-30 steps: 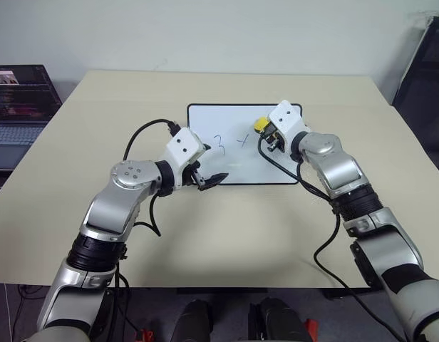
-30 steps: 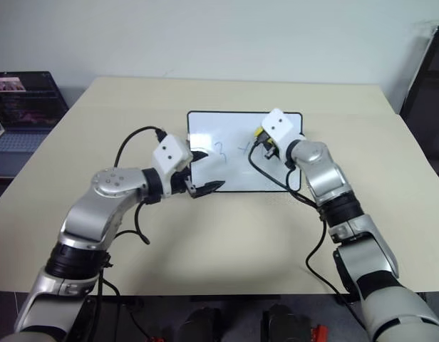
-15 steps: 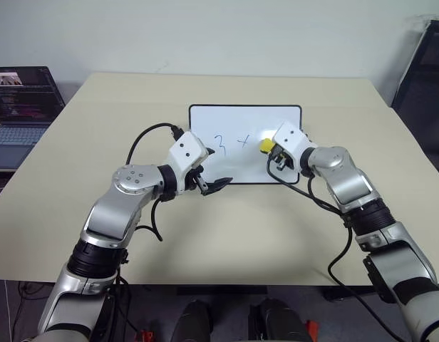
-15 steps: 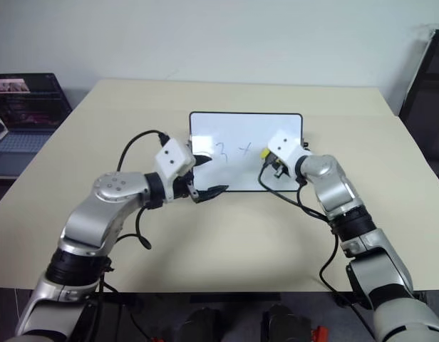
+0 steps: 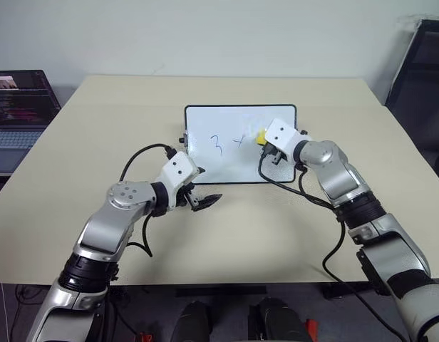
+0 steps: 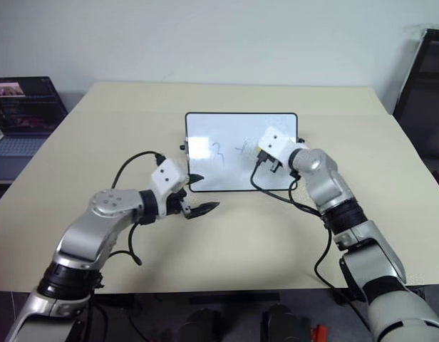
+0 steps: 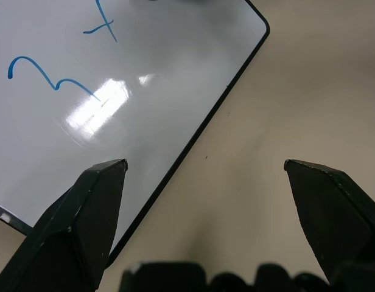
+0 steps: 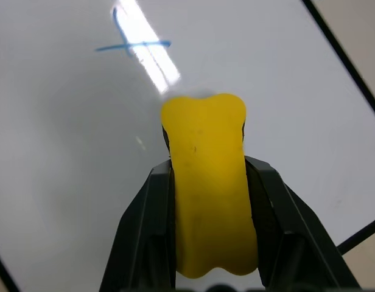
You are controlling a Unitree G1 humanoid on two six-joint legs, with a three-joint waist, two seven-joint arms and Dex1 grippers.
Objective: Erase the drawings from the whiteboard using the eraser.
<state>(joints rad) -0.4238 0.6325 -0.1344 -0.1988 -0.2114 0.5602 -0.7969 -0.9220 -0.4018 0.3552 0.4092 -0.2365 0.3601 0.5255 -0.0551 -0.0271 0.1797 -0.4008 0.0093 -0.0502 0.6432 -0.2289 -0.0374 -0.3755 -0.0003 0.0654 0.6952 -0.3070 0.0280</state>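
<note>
The whiteboard (image 5: 230, 165) stands propped up in the middle of the table. Its drawings are a thin blue "3" (image 5: 217, 144) and a cross (image 5: 239, 140); the wrist views show them too, the "3" (image 7: 50, 79) and the cross (image 8: 134, 44). My right gripper (image 8: 209, 167) is shut on the yellow eraser (image 8: 209, 182), whose tip rests on the board just right of the cross, as the head view shows the eraser (image 5: 261, 135). My left gripper (image 5: 205, 201) hangs open over the table just in front of the board's near edge, its fingers (image 7: 84, 219) wide apart and holding nothing.
The beige table (image 5: 241, 235) has bare room all round the board. An open laptop (image 5: 20, 100) stands off its left side. A black chair (image 5: 419, 64) is at the back right. Black cables loop from both wrists.
My left gripper has sunk and drawn back from the board's near edge to the table in front of it. My right wrist has rolled, and the eraser now sits lower on the board.
</note>
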